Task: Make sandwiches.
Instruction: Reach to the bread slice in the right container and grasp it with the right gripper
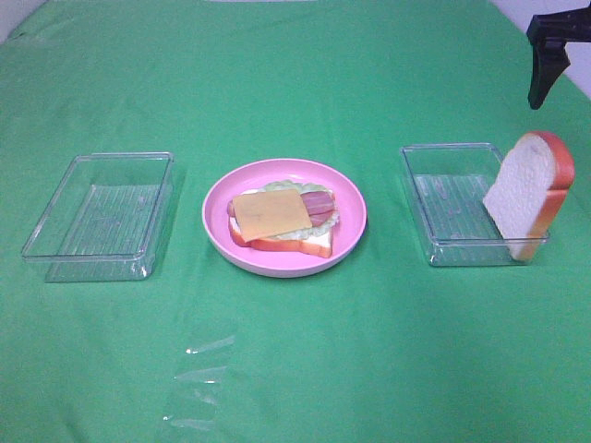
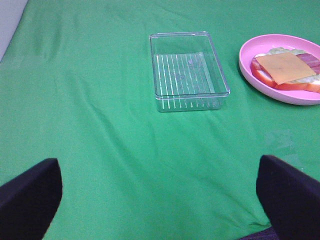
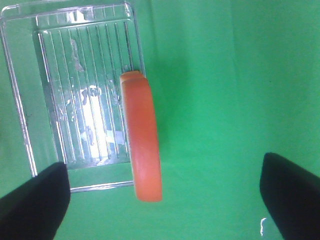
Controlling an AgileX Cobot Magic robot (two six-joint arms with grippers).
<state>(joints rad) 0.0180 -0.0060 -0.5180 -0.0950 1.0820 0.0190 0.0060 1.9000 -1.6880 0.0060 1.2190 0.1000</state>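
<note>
The right gripper (image 3: 162, 200) is hanging over the far right of the green cloth (image 1: 295, 351) with its jaws spread wide, gripping nothing. Directly beneath it, between the two black fingers (image 3: 32, 202) in the wrist view, a loose bread slice (image 3: 142, 135) is standing on edge, its orange crust facing up toward the gripper. The slice is leaning on the outer wall of the right tray (image 3: 25, 130), tilted, with its white face turned toward the tray; whether its foot is sitting inside the tray or on the cloth just beside it, I cannot tell. From the high camera the gripper (image 1: 547, 57) is showing only as a dark tip above and behind the slice (image 1: 528, 196), clear of it.

The left gripper (image 2: 160, 197) is also standing wide open and empty, hovering over bare cloth near the table's front left. Ahead of it the left tray (image 2: 187, 70) is lying flat with nothing in it. Further on, beyond that tray and off to the side toward the other arm, the pink plate (image 2: 250, 75) is holding the sandwich (image 2: 286, 70): a bottom bread slice, lettuce, bacon strips and a cheese slice on top, with no top slice on it. In the high view the plate (image 1: 222, 231) is sitting between the two trays (image 1: 97, 217), well apart from both grippers.
</note>
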